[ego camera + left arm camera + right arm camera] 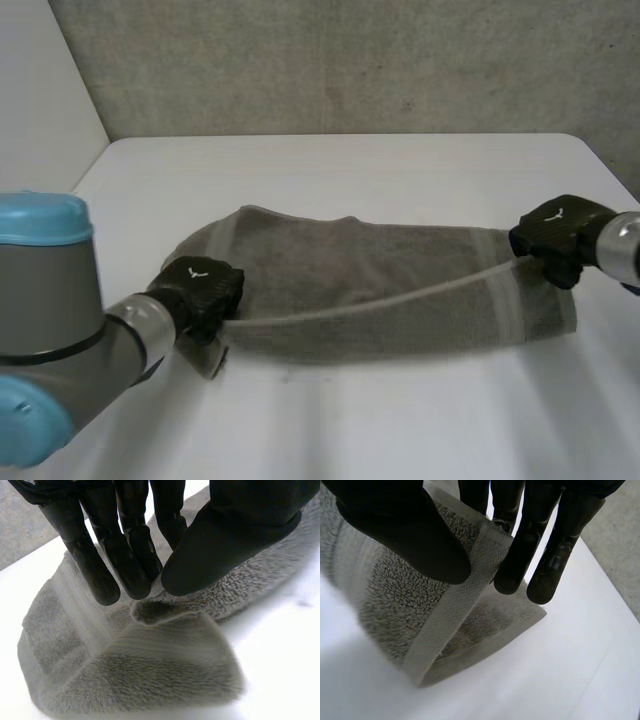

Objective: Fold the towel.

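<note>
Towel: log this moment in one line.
towel: near edge lifted taut | left hand: pinches left end | right hand: pinches right end

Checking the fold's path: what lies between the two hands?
The grey towel: its lifted edge runs from the left hand to the right hand, as the head view shows.

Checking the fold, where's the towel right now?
In the head view the grey towel lies across the middle of the white table, its raised edge stretched between the left hand and the right hand.
</note>
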{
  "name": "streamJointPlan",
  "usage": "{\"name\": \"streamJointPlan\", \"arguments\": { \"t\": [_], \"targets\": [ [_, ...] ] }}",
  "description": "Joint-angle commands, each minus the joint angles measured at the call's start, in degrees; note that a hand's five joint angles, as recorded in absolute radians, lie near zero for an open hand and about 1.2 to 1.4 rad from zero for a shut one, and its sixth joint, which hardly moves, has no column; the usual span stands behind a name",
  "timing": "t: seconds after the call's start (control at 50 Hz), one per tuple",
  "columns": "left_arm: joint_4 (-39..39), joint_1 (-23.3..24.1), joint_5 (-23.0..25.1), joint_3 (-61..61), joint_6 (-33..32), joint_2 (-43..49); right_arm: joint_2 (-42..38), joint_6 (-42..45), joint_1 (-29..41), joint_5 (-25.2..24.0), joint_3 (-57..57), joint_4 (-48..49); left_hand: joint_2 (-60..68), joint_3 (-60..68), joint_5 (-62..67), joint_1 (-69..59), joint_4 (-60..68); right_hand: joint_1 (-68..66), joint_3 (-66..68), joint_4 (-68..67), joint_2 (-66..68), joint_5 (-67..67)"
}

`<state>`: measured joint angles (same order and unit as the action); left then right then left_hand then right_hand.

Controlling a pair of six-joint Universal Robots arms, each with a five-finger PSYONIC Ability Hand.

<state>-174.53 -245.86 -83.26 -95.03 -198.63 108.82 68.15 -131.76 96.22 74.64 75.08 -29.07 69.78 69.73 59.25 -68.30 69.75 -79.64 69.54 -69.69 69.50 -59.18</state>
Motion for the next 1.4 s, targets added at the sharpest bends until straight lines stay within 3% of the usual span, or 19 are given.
{"name": "streamJointPlan", "arguments": {
  "t": [0.02,0.16,0.24,0.3,0.38,0.44,0.48,0.54,0.58,0.68,0.78,0.88,1.02,1.06,1.12,1.4],
  "targets": [
    [-11.5,-0.1,-0.1,16.5,-0.7,10.6,-10.4,-11.6,2.9,1.0,-12.7,15.2,10.2,10.3,10.7,-11.7,10.3,-0.4,10.5,-10.3,10.5,-10.8],
    [-17.0,-0.1,-0.1,38.2,-0.2,12.8,-10.0,-25.0,3.4,2.0,-21.8,32.0,10.2,10.3,10.7,-11.7,10.3,-0.4,10.5,-10.3,10.5,-10.8],
    [-24.8,-0.1,-0.2,48.2,1.7,11.7,-2.8,-36.3,2.6,4.4,-19.4,48.8,10.2,10.3,10.7,-11.7,10.3,-0.4,10.5,-10.3,10.5,-10.8],
    [-27.4,-0.1,-0.5,49.1,3.9,8.9,1.6,-39.6,2.4,4.6,-15.7,54.7,10.2,10.3,10.7,-11.7,10.3,-0.4,10.5,-10.3,10.5,-10.8],
    [-26.8,-0.3,-0.3,45.7,6.7,5.5,4.5,-39.6,2.4,3.1,-12.9,53.1,10.2,10.3,10.7,-11.7,10.3,-0.4,10.5,-10.3,10.5,-10.8],
    [-23.5,-0.8,-0.2,37.7,8.2,2.8,6.7,-39.3,2.2,-1.2,-10.4,47.6,10.2,10.3,10.7,-11.7,10.3,-0.4,10.5,-10.3,10.5,-10.8],
    [-20.9,-1.4,0.0,32.6,8.2,1.2,7.2,-37.0,-0.2,-7.8,-7.8,38.5,10.2,10.3,10.7,-11.7,10.3,-0.4,10.5,-10.3,10.5,-10.8],
    [-16.5,-2.3,1.7,22.5,8.0,-1.3,7.1,-34.7,-1.6,-11.0,-6.2,34.2,10.2,10.3,10.7,-11.7,10.3,-0.4,10.5,-10.3,10.5,-10.8],
    [-13.8,-2.5,4.2,13.1,7.7,-1.9,6.7,-27.6,-2.6,-14.8,-2.3,27.4,10.2,10.3,10.7,-11.7,10.3,-0.4,10.5,-10.3,10.5,-10.8],
    [-13.4,-2.3,6.6,2.6,5.1,-0.9,5.4,-14.7,-3.2,-14.1,5.3,21.7,10.2,10.3,10.7,-11.7,10.3,-0.4,10.5,-10.3,10.5,-10.8],
    [-14.3,-2.2,6.8,-1.8,-0.9,3.7,2.4,-9.5,-3.5,-11.3,12.6,21.3,10.2,10.3,10.7,-11.7,10.3,-0.4,10.5,-10.3,10.5,-10.8],
    [-15.4,-2.3,6.7,-2.4,-3.5,6.7,0.8,-9.9,-3.9,-10.0,16.8,24.1,10.2,10.3,10.7,-11.7,10.3,-0.4,10.5,-10.3,10.5,-10.8],
    [-19.8,-2.3,6.4,-3.4,-3.3,6.9,1.2,-14.9,-6.0,-9.9,19.8,29.0,-11.1,-11.1,-10.6,9.6,-11.1,-0.4,10.5,-10.3,10.5,-10.8],
    [-21.4,-2.3,6.3,-4.5,-3.3,6.3,1.4,-18.4,-7.0,-9.9,19.9,30.3,-24.0,-24.0,-23.5,22.6,-24.0,-0.4,10.5,-10.3,10.5,-10.8],
    [-22.3,-2.3,6.3,-5.6,-3.3,5.8,1.4,-21.0,-8.1,-9.9,19.9,30.9,-28.7,-28.7,-28.2,27.3,-28.7,-0.4,10.5,-10.3,10.5,-10.8],
    [-22.7,-3.4,5.0,-11.0,-3.5,4.6,1.2,-24.4,-9.8,-8.2,20.8,33.0,-33.7,-33.6,-33.1,32.2,-33.6,-0.4,10.5,-10.3,10.5,-10.8]
  ]
}}
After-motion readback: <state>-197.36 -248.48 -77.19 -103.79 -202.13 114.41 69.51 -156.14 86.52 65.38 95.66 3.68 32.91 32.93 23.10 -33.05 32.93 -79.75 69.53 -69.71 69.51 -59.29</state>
